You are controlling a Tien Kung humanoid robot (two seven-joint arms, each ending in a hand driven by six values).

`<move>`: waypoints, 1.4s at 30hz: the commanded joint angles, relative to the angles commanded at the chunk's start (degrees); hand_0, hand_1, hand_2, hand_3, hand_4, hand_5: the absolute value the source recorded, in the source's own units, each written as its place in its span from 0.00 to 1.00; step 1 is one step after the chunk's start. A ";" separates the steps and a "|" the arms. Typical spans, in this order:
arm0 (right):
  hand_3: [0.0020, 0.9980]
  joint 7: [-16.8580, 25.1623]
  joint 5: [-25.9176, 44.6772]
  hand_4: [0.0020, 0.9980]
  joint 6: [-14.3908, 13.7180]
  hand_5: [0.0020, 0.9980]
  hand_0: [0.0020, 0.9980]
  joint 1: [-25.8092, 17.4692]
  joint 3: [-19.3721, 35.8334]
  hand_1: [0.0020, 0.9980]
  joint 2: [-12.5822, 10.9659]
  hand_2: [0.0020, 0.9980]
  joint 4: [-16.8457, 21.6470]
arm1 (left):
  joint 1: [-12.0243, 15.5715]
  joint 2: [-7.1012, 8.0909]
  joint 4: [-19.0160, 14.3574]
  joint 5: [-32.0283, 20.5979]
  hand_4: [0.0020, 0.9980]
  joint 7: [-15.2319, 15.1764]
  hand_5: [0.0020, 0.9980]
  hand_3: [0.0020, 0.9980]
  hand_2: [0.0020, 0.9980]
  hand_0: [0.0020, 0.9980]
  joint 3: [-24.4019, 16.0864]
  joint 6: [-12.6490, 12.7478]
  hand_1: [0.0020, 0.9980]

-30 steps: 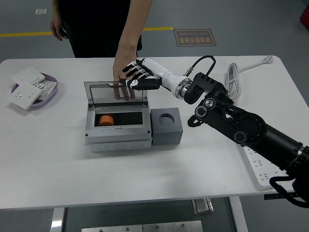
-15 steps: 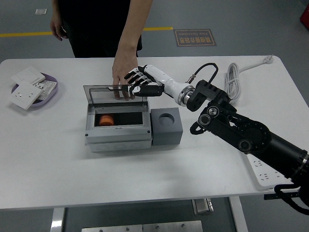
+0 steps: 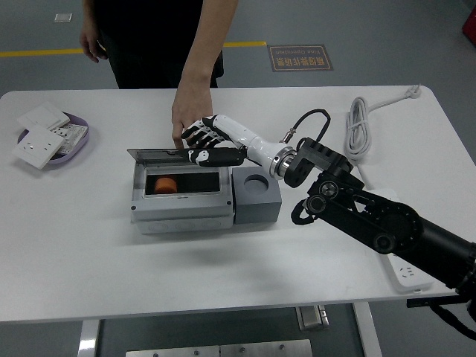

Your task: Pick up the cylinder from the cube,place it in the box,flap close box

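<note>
The orange cylinder [image 3: 162, 185] lies inside the grey box [image 3: 181, 216] at its left end. A dark grey cube [image 3: 257, 197] with an empty round socket stands against the box's right side. The box's smoky clear lid [image 3: 160, 153] stands up steeply at the back of the opening. My right hand [image 3: 206, 144], white with black fingers, rests on the lid's right part, fingers spread and holding nothing. A person's hand [image 3: 184, 119] reaches down from the far side and touches the lid just behind my fingers.
A purple dish [image 3: 80, 138] with white socket plates sits at the far left. A coiled white cable [image 3: 360, 123] lies at the back right, and a white power strip [image 3: 405, 269] runs under my right forearm. The person stands behind the table.
The lid has swung forward but still stands open. My right hand moved left and forward with it, and the person's hand followed the lid.
</note>
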 joint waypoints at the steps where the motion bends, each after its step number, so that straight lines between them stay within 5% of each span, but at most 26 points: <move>1: 0.69 -0.20 -0.29 0.74 0.01 0.48 0.66 -0.11 -0.19 0.65 0.01 0.67 0.40 | 0.00 -0.02 0.00 0.01 0.64 0.01 0.20 0.58 0.59 0.60 -0.01 0.00 0.58; 27: 0.69 -1.66 -2.57 0.73 0.51 0.48 0.66 -1.60 -1.53 0.66 -0.06 0.67 1.84 | 0.02 -0.07 0.00 0.17 0.64 0.08 0.20 0.58 0.59 0.60 -0.18 0.00 0.58; 42: 0.68 -0.91 -6.22 0.72 -0.26 0.47 0.65 -5.62 8.49 0.66 -2.24 0.67 2.33 | 0.33 -0.12 0.00 0.18 0.64 0.19 0.20 0.58 0.59 0.60 -0.47 0.04 0.58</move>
